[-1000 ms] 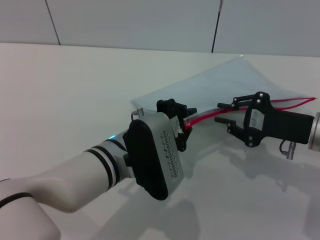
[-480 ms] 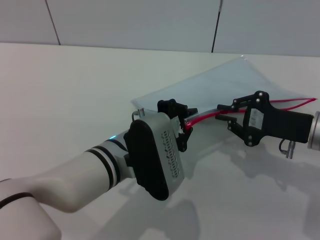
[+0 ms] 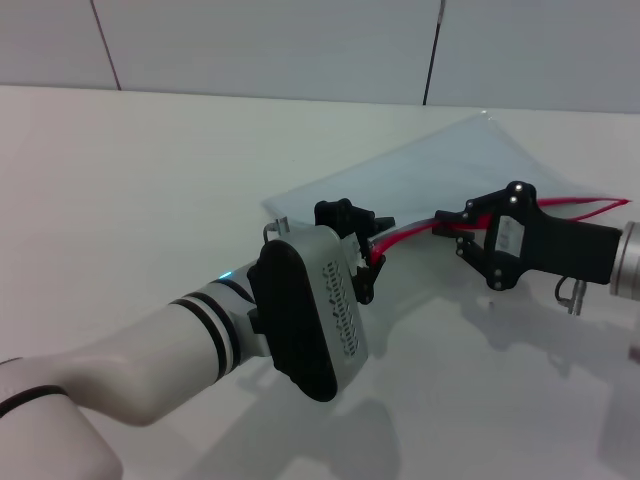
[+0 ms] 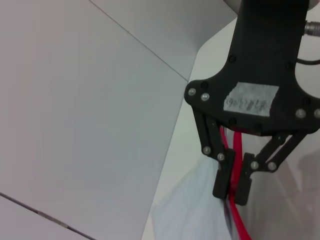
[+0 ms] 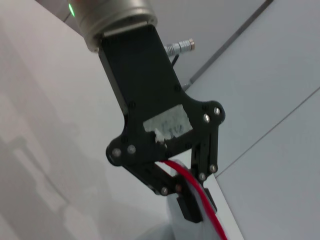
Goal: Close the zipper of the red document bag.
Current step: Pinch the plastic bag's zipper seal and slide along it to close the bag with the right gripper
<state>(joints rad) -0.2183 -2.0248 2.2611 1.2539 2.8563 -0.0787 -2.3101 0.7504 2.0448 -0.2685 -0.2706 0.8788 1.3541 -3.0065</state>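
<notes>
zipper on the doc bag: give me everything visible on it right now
The zipper is a thin bright red plastic strip along the near long edge of the translucent pale blue-grey document bag, which is held up off the white table along that edge. Toward its right end it splits into two red lines, so it looks open there. The left pincer is clamped on its left end; the right pincer is closed around it mid-length. No slider tab can be made out.

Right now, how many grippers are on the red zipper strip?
2. The left gripper is shut on the zipper near the document bag's near corner. The right gripper is shut on it a little farther along the same edge, toward the robot's right.
</notes>
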